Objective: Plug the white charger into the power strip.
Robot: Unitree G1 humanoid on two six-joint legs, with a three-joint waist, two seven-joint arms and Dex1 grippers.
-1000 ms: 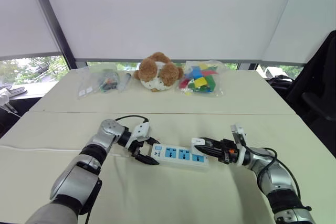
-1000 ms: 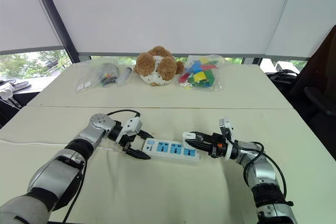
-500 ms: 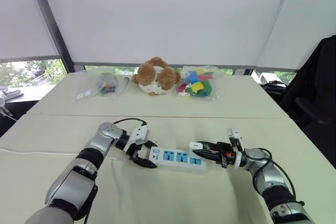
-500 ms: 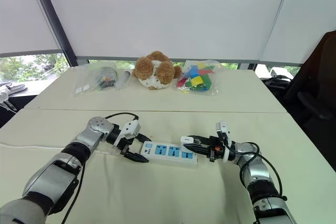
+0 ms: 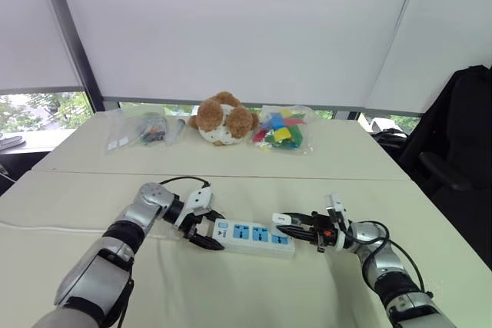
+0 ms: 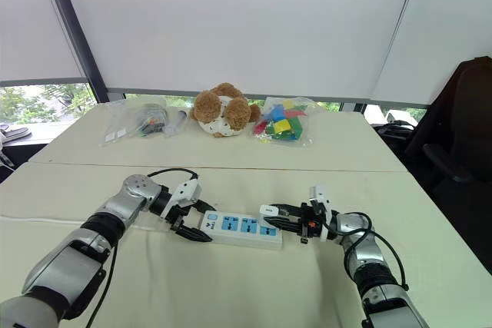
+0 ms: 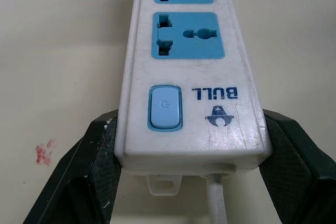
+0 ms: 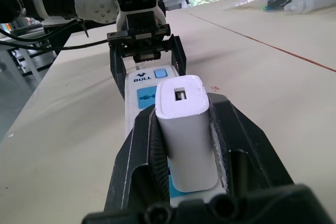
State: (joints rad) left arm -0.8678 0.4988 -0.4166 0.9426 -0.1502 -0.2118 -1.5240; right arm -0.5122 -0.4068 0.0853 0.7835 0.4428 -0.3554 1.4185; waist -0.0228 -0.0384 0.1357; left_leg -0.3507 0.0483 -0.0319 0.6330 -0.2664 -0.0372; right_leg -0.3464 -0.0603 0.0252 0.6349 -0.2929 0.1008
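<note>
Matte cream tabletop (image 5: pixel 254 282), flat white power strip (image 5: pixel 255 236), boxy white charger (image 8: pixel 185 129).

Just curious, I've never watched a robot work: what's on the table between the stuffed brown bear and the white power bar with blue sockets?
Nothing: in the left eye view, only bare cream tabletop separates the brown teddy bear from the white power strip.

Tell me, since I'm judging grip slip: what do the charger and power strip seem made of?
The white charger: looks like smooth, slightly glossy plastic, with rounded moulded edges. The power strip: apparently hard white plastic, scuffed, with matte blue socket faces and printed lettering.
</note>
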